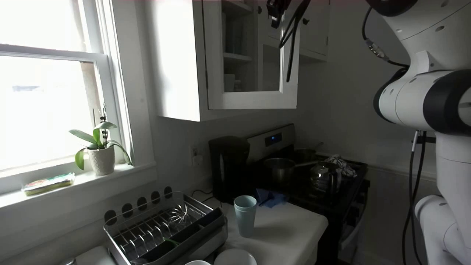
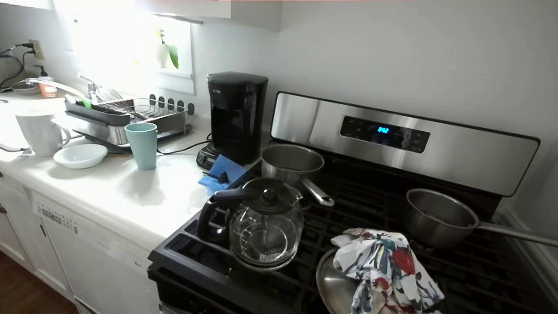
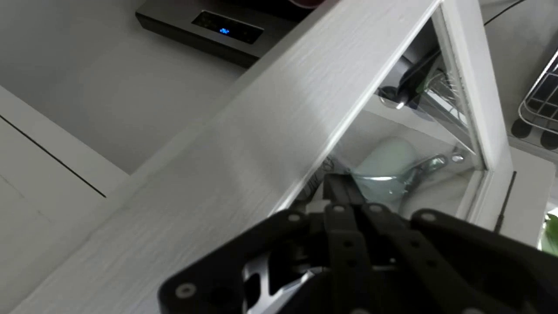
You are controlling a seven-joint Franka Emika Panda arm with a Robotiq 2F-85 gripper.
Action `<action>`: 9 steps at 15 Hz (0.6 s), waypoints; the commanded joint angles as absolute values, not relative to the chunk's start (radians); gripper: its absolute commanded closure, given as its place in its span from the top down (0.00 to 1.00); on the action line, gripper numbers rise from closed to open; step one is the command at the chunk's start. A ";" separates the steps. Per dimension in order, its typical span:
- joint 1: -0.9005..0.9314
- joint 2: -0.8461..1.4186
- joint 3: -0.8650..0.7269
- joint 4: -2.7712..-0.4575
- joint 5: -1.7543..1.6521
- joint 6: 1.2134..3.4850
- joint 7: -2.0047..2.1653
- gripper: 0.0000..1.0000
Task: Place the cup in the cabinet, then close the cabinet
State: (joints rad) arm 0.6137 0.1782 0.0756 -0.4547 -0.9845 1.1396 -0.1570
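Observation:
The white wall cabinet (image 1: 178, 62) has a glass-paned, white-framed door (image 1: 250, 100), which appears partly open. The door frame also crosses the wrist view (image 3: 261, 144). My gripper (image 3: 342, 185) is shut, fingertips together with nothing visible between them, at the glass beside the frame; contact cannot be judged. In an exterior view the gripper (image 1: 275, 22) is at the top edge in front of the door. A pale whitish object (image 1: 229, 82) stands on a lower shelf, and pale blue-green glassware (image 3: 383, 174) shows at the pane. I cannot tell whether either is the cup.
A darker teal cup (image 2: 141, 146) stands on the counter by the dish rack (image 1: 165, 228) and coffee maker (image 2: 235, 113). Pans and a glass carafe (image 2: 266, 231) sit on the stove. A solid-door cabinet (image 1: 316, 36) adjoins on the right. A cable (image 1: 293, 36) hangs before the door.

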 commanded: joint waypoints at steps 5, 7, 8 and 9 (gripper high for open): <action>0.477 0.161 0.092 -0.479 -0.937 1.159 -0.202 0.01; 0.456 0.177 0.088 -0.454 -0.943 1.152 -0.211 0.01; 0.454 0.181 0.088 -0.448 -0.944 1.150 -0.213 0.01; 0.455 0.184 0.088 -0.445 -0.945 1.148 -0.214 0.01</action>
